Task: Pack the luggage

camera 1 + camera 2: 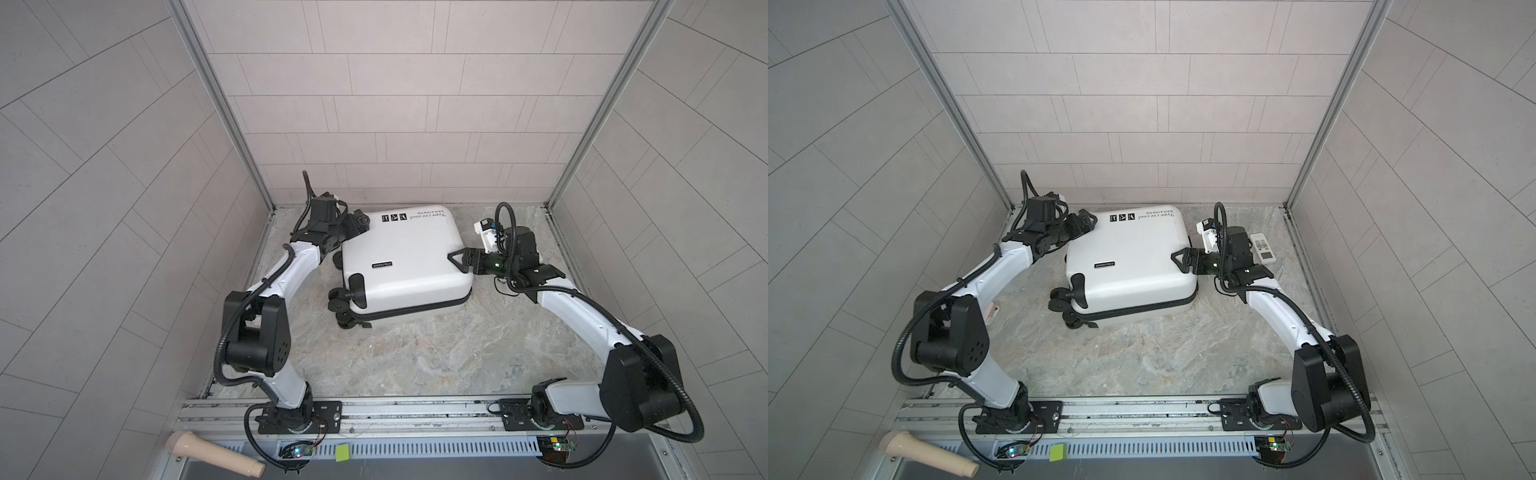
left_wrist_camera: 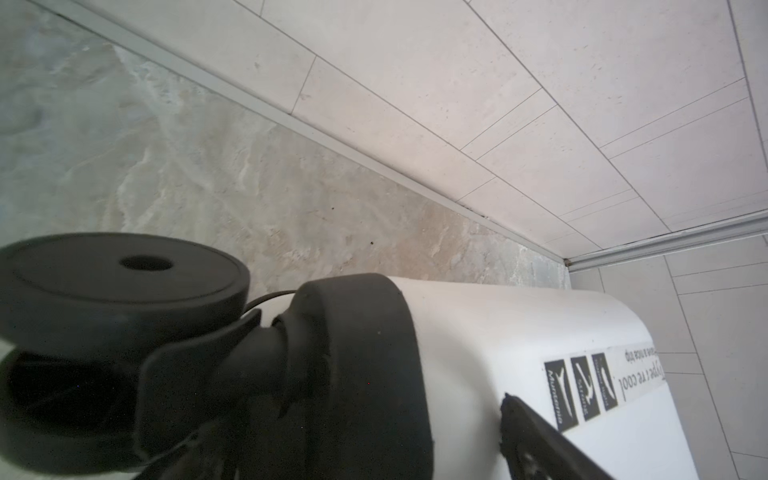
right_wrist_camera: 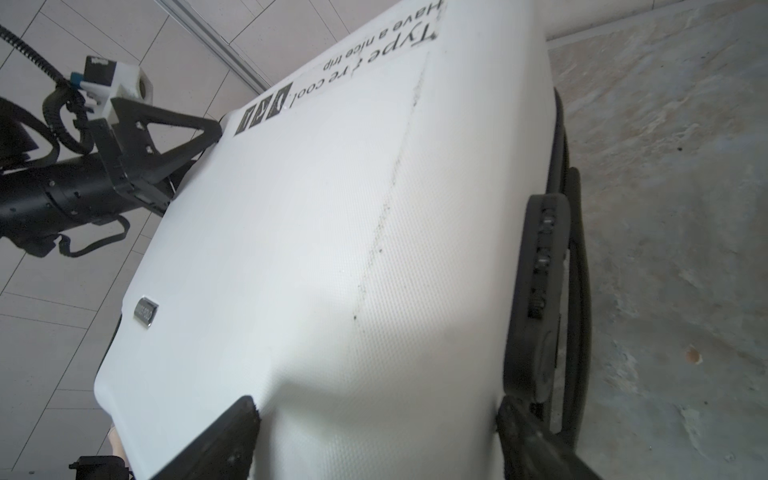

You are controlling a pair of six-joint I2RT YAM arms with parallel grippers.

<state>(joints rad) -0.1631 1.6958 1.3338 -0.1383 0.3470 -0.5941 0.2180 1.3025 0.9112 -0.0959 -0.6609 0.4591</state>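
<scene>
The luggage (image 1: pixel 407 266) (image 1: pixel 1129 262) lies flat and zipped shut on the marble table, wheels toward the front left, in both top views. My left gripper (image 1: pixel 360 222) (image 1: pixel 1086 220) is open at its far left corner. One of its fingers (image 2: pixel 528 432) rests over the white shell (image 2: pixel 498 332) by the black stickers, next to a wheel (image 2: pixel 124 274). My right gripper (image 1: pixel 456 262) (image 1: pixel 1178 259) (image 3: pixel 376 415) is open and straddles the right edge of the lid (image 3: pixel 332 249), beside the black side handle (image 3: pixel 540 291). It has closed on nothing.
A white remote control (image 1: pixel 1262 247) lies behind my right wrist near the right wall. A beige handle-shaped object (image 1: pixel 212 453) (image 1: pixel 926 451) rests on the front rail at the left. The back wall stands close behind the suitcase. Bare marble (image 1: pixel 415 361) lies in front of it.
</scene>
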